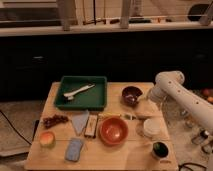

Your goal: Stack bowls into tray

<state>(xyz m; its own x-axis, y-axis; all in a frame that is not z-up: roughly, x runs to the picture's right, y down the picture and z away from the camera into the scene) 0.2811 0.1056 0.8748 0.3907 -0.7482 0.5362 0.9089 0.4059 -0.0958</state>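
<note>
The dark green tray [99,98] sits at the back left of the wooden table, with a white utensil [78,91] lying in it. The small dark maroon bowl [131,95] stands to the right of the tray. The wide orange-red bowl [114,130] sits in front, near the table's middle. My white arm [168,83] reaches in from the right and bends down. My gripper [145,106] hangs low just right of and in front of the maroon bowl, close to it.
Grapes [54,120], a round fruit [47,139] and a blue-grey pad [74,149] lie at the front left. A grey napkin [80,121] and a small box [91,125] lie left of the orange-red bowl. A white round container [151,127] and a dark cup [160,149] stand front right.
</note>
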